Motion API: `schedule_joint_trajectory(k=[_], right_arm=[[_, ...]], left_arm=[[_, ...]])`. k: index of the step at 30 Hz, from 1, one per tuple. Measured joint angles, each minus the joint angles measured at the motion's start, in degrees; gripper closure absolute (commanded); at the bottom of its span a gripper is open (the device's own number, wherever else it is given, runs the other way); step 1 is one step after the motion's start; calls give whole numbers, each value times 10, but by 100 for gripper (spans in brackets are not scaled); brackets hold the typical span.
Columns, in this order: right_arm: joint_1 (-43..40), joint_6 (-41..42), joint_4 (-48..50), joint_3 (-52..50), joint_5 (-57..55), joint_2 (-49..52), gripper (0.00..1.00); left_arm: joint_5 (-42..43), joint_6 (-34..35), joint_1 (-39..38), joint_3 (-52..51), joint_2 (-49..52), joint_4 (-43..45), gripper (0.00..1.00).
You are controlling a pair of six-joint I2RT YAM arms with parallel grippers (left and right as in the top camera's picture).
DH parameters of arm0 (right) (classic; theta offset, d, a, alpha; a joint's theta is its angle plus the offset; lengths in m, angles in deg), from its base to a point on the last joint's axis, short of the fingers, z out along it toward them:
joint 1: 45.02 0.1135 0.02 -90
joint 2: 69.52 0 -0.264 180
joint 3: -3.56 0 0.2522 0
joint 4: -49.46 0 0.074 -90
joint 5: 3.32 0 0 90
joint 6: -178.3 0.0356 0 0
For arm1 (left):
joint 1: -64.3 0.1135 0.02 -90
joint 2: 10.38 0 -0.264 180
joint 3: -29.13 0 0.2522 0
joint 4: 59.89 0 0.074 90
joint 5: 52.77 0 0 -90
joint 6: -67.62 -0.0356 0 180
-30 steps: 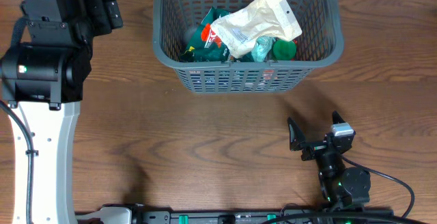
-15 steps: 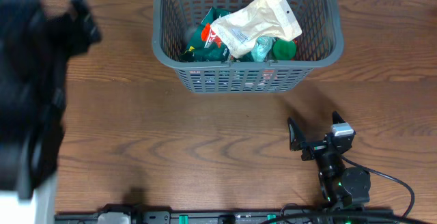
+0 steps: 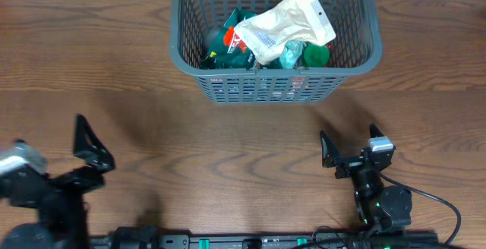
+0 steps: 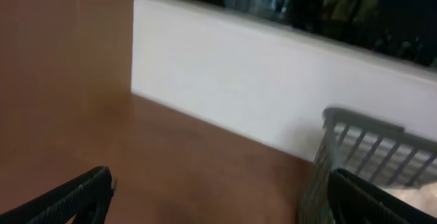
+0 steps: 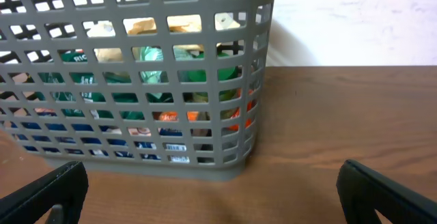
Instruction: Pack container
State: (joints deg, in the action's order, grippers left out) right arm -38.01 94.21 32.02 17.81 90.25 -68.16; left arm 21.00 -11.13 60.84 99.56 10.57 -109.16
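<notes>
Container: the dark-grey lattice basket [image 3: 266,88] is set at the far middle of the table [image 3: 228,150], upright, with its front wall turned toward both arms.
Contents: a pale crumpled pouch [image 3: 285,25] is laid on top, tilted; green packets [image 3: 228,44] and a green cap [image 3: 317,54] are seen beneath and beside it. Orange and blue print is glimpsed through the slots in the right wrist view.
Left gripper: the left gripper [image 3: 53,154] is held high at the near left corner, well apart from the basket. It is blurred from overhead, but its jaws are spread wide in the wrist view [image 4: 225,203], with nothing between them.
Right gripper: the right gripper [image 3: 351,144] is placed near the front edge, right of centre and short of the basket. Its jaws are parted wide [image 5: 212,197] and nothing is gripped.
Left wrist view: only a corner of the basket rim [image 4: 362,125] is caught, at the right, before a white wall [image 4: 239,80].
Right wrist view: the basket's slotted wall [image 5: 136,80] is seen squarely ahead.
</notes>
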Motion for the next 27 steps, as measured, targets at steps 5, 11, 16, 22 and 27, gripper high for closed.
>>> schedule_joint_trajectory(k=[5,11,16,22,27], right_arm=[[0,0,0,0,-1,0,1],[0,0,0,0,-1,0,1],[0,0,0,0,-1,0,1],[0,0,0,0,-1,0,1],[0,0,0,0,-1,0,1]], left_arm=[[30,47,19,-172,-82,53,2],[73,72,22,-326,-123,107,2],[73,72,22,-327,-125,110,2],[73,72,22,-327,-125,111,2],[73,72,22,-327,-125,111,2]])
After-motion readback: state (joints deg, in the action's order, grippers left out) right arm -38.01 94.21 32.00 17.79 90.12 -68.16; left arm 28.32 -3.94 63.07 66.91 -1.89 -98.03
